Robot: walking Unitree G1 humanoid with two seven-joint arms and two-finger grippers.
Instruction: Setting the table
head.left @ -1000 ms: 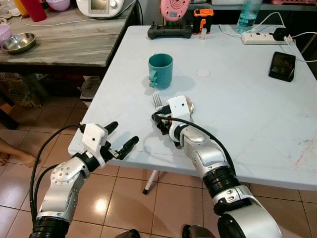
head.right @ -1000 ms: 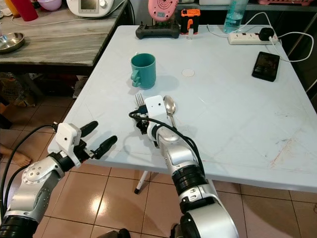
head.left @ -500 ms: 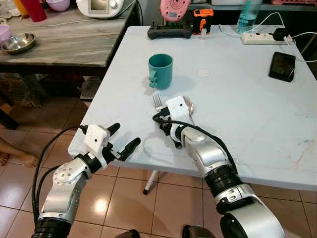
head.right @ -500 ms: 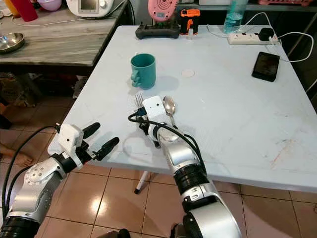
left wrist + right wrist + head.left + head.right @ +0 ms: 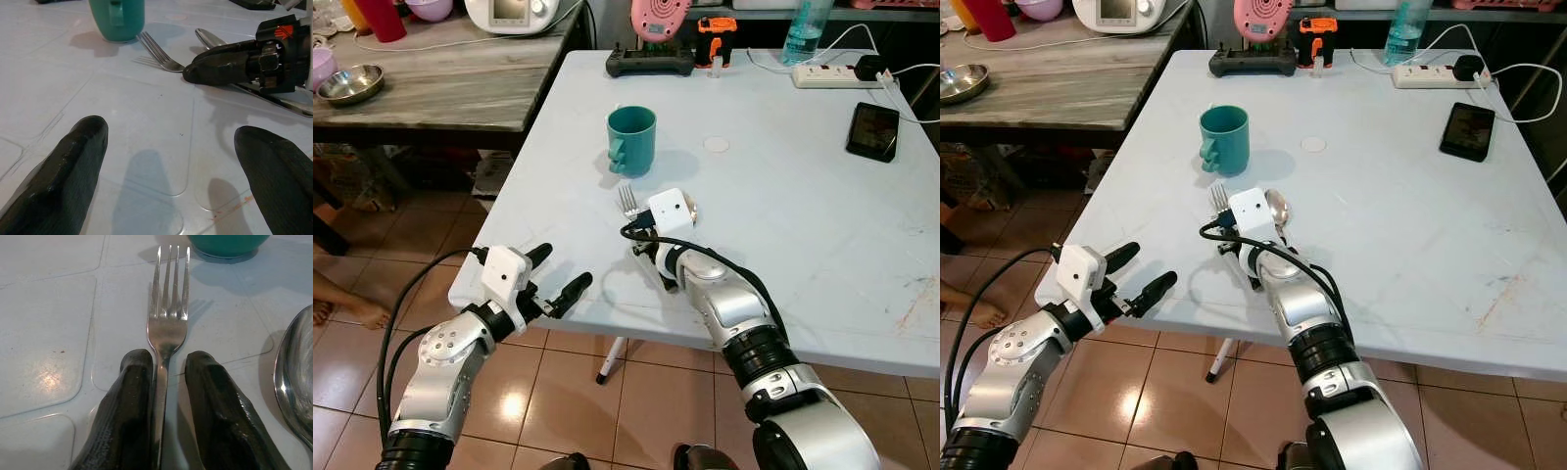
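Steel fork [image 5: 167,328] between right end effector [image 5: 167,363] fingers, near table [image 5: 803,245] edge.

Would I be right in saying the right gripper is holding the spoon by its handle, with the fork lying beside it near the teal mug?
Not quite: the right wrist view shows the right gripper open around the fork, its fingers either side of the handle. The spoon lies beside it, near the teal mug.

We see a black phone [image 5: 872,130] at the far right, a power strip [image 5: 824,74] beyond it, and a steel bowl [image 5: 349,84] far left.
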